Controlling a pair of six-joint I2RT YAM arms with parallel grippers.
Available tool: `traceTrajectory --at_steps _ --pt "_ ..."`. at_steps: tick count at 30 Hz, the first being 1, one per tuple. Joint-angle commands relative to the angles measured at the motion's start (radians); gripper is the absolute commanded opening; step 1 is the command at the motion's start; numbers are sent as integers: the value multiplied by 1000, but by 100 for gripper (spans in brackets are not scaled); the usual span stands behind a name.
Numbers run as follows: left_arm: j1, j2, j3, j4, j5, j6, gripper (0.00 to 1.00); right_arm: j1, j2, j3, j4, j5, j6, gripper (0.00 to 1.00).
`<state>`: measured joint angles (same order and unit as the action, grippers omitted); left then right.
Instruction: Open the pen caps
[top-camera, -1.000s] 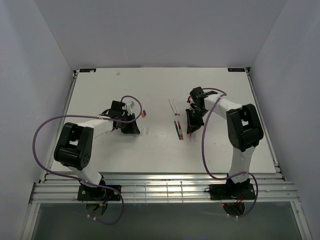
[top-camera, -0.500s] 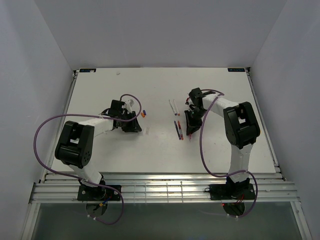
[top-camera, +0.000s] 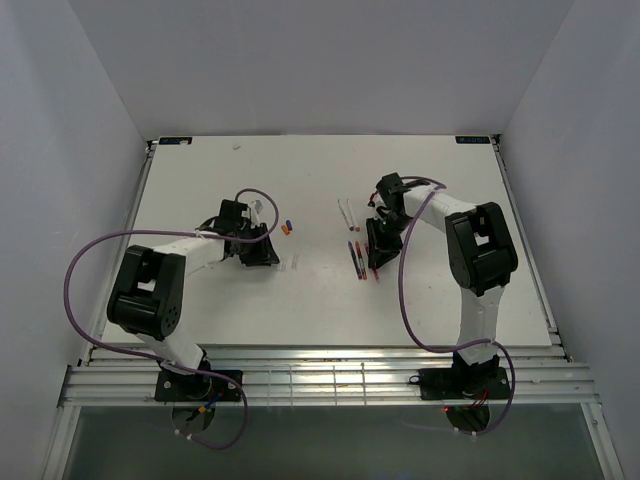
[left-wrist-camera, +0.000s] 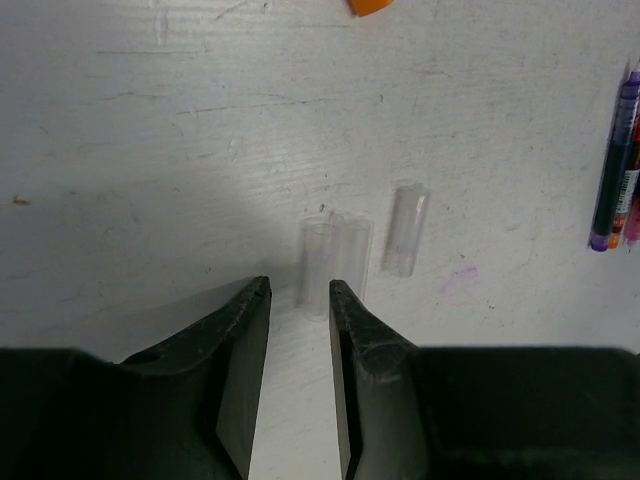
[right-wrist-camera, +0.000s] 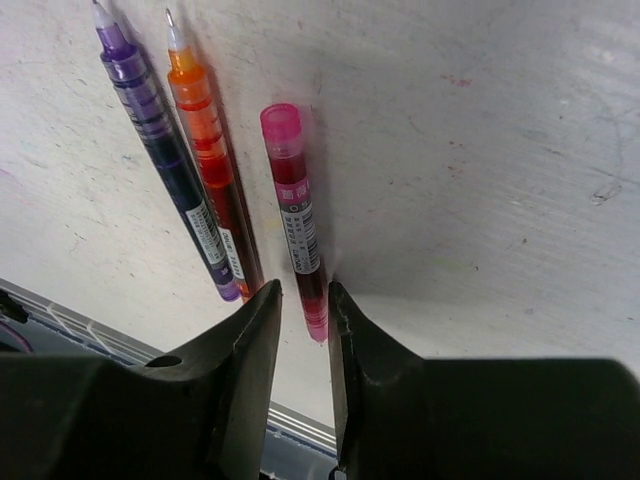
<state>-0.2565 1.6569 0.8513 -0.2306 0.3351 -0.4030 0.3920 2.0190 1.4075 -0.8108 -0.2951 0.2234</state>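
Your left gripper (left-wrist-camera: 298, 290) has its jaws slightly apart, empty. Your right gripper (right-wrist-camera: 303, 292) flanks the lower end of the red pen (right-wrist-camera: 293, 205); you can't tell if it grips.

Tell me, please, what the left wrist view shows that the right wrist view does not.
Only left wrist: three clear tubes lying just ahead of the left gripper, and an orange cap at the top edge.
Only right wrist: the orange pen and red pen plainly seen, the red one's end between the open fingers of the right gripper.
Both: the white table and the purple pen, which sits at the left wrist view's right edge.
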Motion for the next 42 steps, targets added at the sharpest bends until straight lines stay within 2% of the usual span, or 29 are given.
traceTrajectory --at_steps 1,2,4,5,8,9,10,15,18,19,23,26,27,30,32,33,34,35,36,37,42 --pt "6 -86 20 -42 -30 -32 41 -5 -8 44 -8 -21 -18 32" --pt "7 -95 31 -61 -44 -43 44 -5 -12 45 -7 -24 -16 32" --pt "7 -114 58 -97 -71 -75 59 -5 -29 45 -7 -30 -15 33" --pt "5 -115 78 -148 -82 -104 63 -5 -35 44 -8 -30 -13 33" --pt "7 -129 138 -223 -102 -149 67 -5 -69 38 -7 -35 -6 33" --pt "7 -135 149 -240 -117 -160 78 -5 -91 36 -8 -35 -2 33" --pt "7 -153 169 -272 -126 -172 98 -5 -103 31 -7 -35 -1 33" --pt "7 -233 204 -302 -54 -197 98 -1 -213 18 -7 17 -2 33" --pt "7 -267 215 -371 -85 -249 98 4 -287 2 -11 62 -4 34" --pt "8 -276 210 -404 -99 -308 98 7 -307 -1 -13 88 -4 35" --pt "11 -348 152 -343 82 -345 98 24 -435 -27 4 169 -12 39" --pt "16 -379 143 -346 137 -388 98 24 -494 -82 22 217 -15 45" --pt "16 -379 141 -358 140 -393 98 22 -522 -105 27 234 -13 52" --pt "31 -379 146 -417 166 -393 98 2 -587 -139 33 252 25 57" --pt "54 -416 137 -432 174 -427 98 -15 -647 -198 87 266 77 73" --pt "65 -434 129 -440 157 -450 98 -30 -707 -224 114 252 86 88" --pt "83 -456 112 -443 148 -473 98 -38 -730 -251 171 199 94 96" --pt "94 -492 104 -449 144 -491 98 -44 -747 -295 191 168 103 97" --pt "114 -506 98 -454 134 -532 98 -53 -761 -310 202 115 122 91" --pt "123 -517 89 -464 133 -549 98 -54 -760 -321 205 88 129 90" --pt "140 -536 123 -529 75 -562 98 -61 -782 -416 257 -30 194 90"
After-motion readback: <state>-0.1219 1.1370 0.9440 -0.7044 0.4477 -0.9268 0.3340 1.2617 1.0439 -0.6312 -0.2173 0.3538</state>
